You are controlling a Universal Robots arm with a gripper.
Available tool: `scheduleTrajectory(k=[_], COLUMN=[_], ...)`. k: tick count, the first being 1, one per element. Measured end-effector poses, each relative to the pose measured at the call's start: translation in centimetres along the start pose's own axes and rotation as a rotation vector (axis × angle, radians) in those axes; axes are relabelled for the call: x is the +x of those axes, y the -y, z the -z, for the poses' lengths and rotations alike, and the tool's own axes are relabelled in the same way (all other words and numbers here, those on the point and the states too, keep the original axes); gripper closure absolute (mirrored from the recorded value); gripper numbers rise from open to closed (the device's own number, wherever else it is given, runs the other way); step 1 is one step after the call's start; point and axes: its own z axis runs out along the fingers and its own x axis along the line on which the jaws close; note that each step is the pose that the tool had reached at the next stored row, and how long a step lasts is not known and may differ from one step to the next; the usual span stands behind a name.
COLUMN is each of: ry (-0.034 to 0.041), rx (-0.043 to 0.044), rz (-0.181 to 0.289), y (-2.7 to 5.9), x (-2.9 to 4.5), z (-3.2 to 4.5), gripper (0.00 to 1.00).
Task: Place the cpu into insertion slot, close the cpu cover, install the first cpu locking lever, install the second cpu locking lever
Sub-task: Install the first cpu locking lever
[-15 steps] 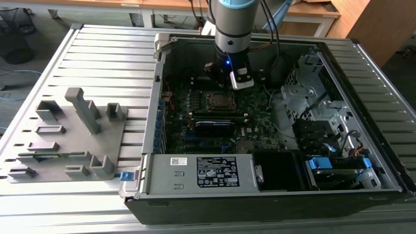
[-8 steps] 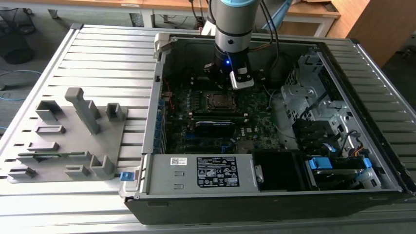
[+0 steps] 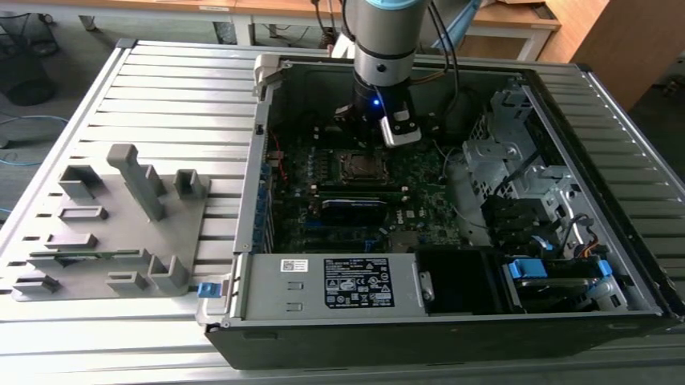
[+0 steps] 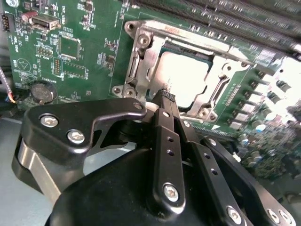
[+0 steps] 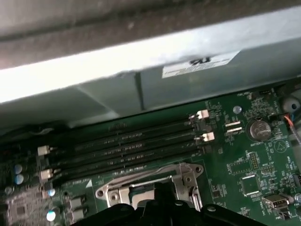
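Note:
The cpu (image 4: 181, 75) shows its pale silver face inside the insertion slot (image 3: 362, 164) on the green board. The cpu cover (image 4: 146, 47), a silvery frame, lies flat around the chip. My gripper (image 4: 166, 96) has its black fingers (image 4: 162, 136) pressed together with nothing between them. Their tips sit at the socket's edge, beside a corner of the cover. In the exterior view the gripper (image 3: 387, 136) hangs just behind the socket inside the open computer case. The first wrist view shows the cover (image 5: 186, 176) just past the dark gripper body.
Long black memory slots (image 5: 122, 146) run beside the socket, and a coin battery (image 4: 41, 90) sits nearby on the board. The case holds a power supply (image 3: 332, 281) and drive cages (image 3: 514, 160). A grey fixture stand (image 3: 118, 224) rests on the slatted table at the exterior view's left.

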Motion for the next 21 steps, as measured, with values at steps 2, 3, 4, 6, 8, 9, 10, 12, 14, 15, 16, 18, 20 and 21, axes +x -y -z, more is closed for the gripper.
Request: scheduleTrajectory(k=[2,3,4,6,8,9,10,12,14,15,16,18,20,21], ry=[-0.0025,-0.0038,-0.0053,-0.0062,-0.0080,-0.0091,-0.0103,-0.0124,-0.0147,-0.0157,-0.0167,-0.0188,-0.0205,-0.0205], rx=[0.0294,0.0449,0.0574,0.0660,0.0653,0.0648,0.0643,0.0631,0.0619,0.0613,0.0608,0.0596,0.0588,0.0587], rz=[0.013,0.020,0.026,0.037,0.065,0.081,0.098,0.131,0.165,0.181,0.197,0.229,0.255,0.256], y=[0.00,0.00,0.00,0.00,0.00,0.00,0.00,0.01,0.00,0.01,0.01,0.00,0.01,0.01], x=[0.00,0.00,0.00,0.00,0.01,0.01,0.01,0.01,0.01,0.01,0.01,0.01,0.01,0.01], z=[0.00,0.00,0.00,-0.01,-0.01,-0.01,-0.01,-0.01,-0.02,-0.02,-0.02,-0.03,-0.03,-0.03], gripper=[0.89,0.89,0.89,0.89,0.89,0.89,0.89,0.89,0.89,0.89,0.89,0.89,0.89,0.89])
